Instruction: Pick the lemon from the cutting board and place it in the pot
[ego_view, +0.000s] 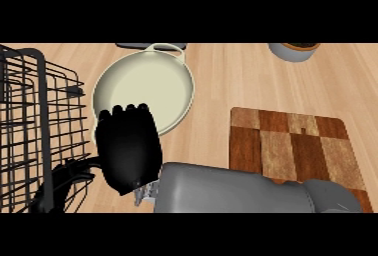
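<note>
- Tabletop (221, 75): light wood planks run across the whole view and carry everything named below.
- Pot (144, 87): a cream, round vessel with a loop handle on its far rim. The inner floor that shows is bare cream.
- Wire rack (37, 125): a black rack standing just left of the pot and reaching the view's left edge.
- Cutting board (291, 147): a board of light and dark wood blocks, lying flat to the right of the pot and nearer the viewer, apart from it.
- Grey cup (295, 51): stands well to the right of the pot at the far edge, with something dark inside.
- Right hand (129, 150): black, its back towards the viewer, overlapping the pot's near rim. Its grey forearm comes in from the lower right. Whether it is spread, closed or pinching anything cannot be told.
- Lemon: does not show; its place cannot be told.
</note>
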